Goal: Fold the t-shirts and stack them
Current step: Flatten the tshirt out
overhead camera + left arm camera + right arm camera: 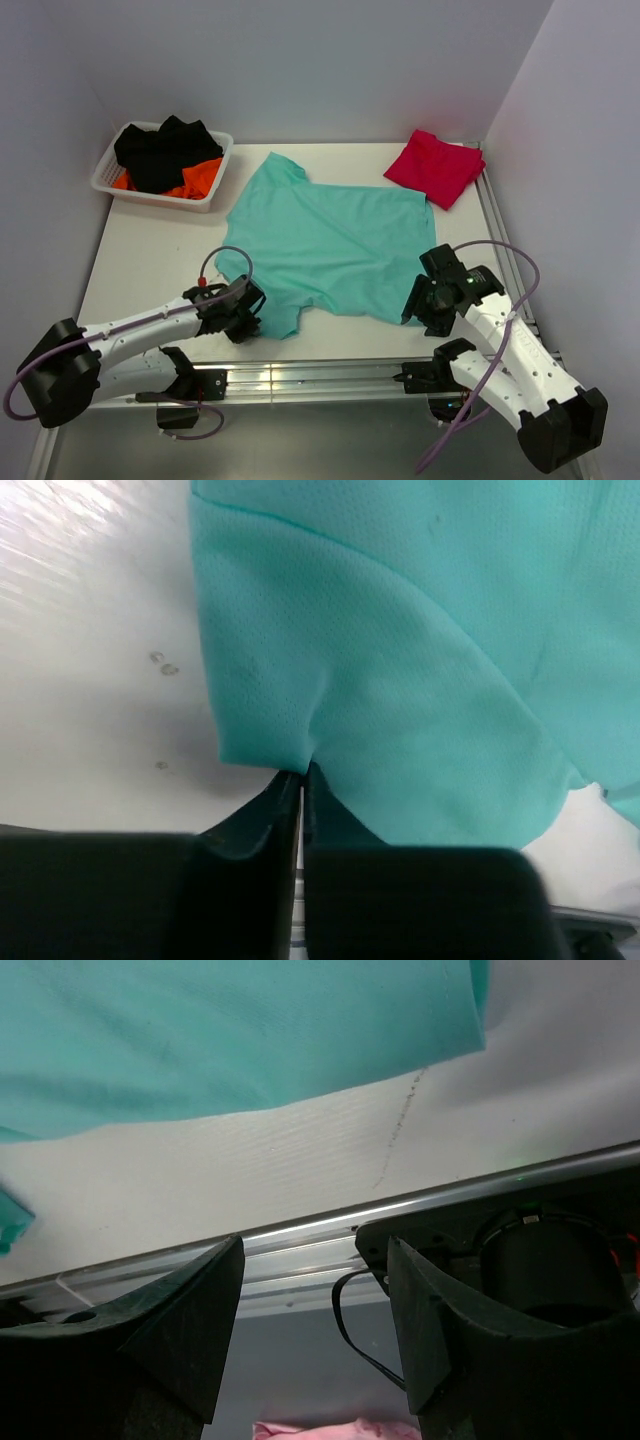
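Observation:
A teal-green t-shirt (330,240) lies spread flat in the middle of the table, somewhat wrinkled. A crimson-red t-shirt (435,167) lies folded at the back right. My left gripper (252,318) is at the teal shirt's near-left corner. In the left wrist view the gripper (303,775) is shut, pinching the edge of the teal fabric (400,680). My right gripper (415,303) sits at the shirt's near-right corner. In the right wrist view it (315,1245) is open and empty, with the teal hem (220,1030) just beyond its tips.
A white basket (105,180) at the back left holds black (165,150) and orange (200,178) clothes. An aluminium rail (320,375) runs along the table's near edge. Something pink (330,1428) lies below the table edge. Walls enclose the left, back and right.

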Controlling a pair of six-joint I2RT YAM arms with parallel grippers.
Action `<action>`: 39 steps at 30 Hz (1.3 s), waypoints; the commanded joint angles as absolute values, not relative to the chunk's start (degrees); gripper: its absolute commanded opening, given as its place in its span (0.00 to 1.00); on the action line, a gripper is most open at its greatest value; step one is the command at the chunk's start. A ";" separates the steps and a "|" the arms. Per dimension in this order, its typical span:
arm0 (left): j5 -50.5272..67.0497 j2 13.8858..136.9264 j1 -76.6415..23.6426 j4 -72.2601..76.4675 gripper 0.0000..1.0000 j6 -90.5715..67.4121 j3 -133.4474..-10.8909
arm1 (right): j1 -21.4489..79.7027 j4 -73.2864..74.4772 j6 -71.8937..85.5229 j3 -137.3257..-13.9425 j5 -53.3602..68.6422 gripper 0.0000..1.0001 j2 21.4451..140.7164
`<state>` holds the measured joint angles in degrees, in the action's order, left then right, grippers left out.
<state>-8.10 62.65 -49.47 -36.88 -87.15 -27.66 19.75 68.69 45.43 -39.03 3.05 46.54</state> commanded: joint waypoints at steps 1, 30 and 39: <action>-13.79 63.72 -49.75 -41.21 0.04 -86.49 -31.80 | 20.04 65.31 46.06 -39.99 3.43 0.66 47.46; -10.80 67.50 -44.65 -49.94 0.89 -71.81 -52.82 | 19.95 62.23 42.63 -42.89 2.28 0.67 54.32; -11.87 81.55 -42.10 -41.49 0.75 -66.28 -60.73 | 20.04 62.75 42.28 -43.07 2.02 0.66 53.88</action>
<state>-10.55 79.09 -43.33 -46.85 -69.38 -56.73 19.75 63.20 42.89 -42.00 2.63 54.22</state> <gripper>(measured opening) 0.766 0.662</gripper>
